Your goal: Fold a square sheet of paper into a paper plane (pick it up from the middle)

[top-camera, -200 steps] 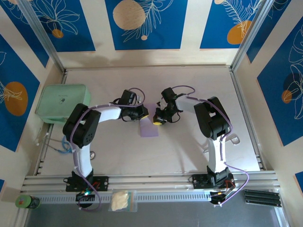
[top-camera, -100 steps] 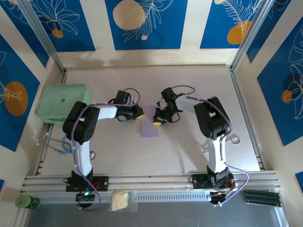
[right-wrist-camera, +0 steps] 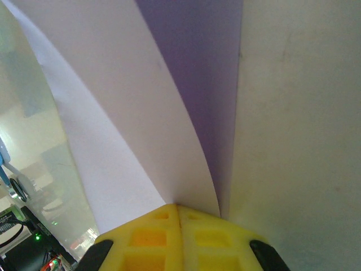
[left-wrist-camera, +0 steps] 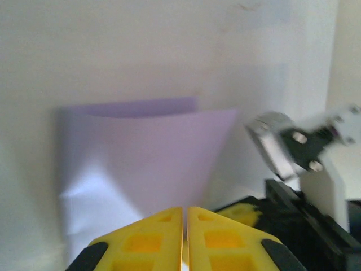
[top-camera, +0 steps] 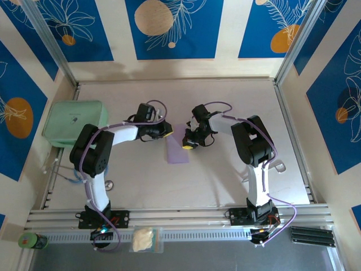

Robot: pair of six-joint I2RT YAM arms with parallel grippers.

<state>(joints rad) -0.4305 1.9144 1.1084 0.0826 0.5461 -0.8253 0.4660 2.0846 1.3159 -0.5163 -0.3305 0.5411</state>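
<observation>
Plain lilac square sheet of paper [top-camera: 176,151]

The top camera looks steeply down from above and behind the arm bases, taking in the whole bench [top-camera: 225,175]. The left wrist camera peers close over the left hand [left-wrist-camera: 184,226] at the square sheet of paper [left-wrist-camera: 141,152]; the right wrist camera, closer yet, sights along the right hand [right-wrist-camera: 179,226]. All three views share that sheet.
</observation>
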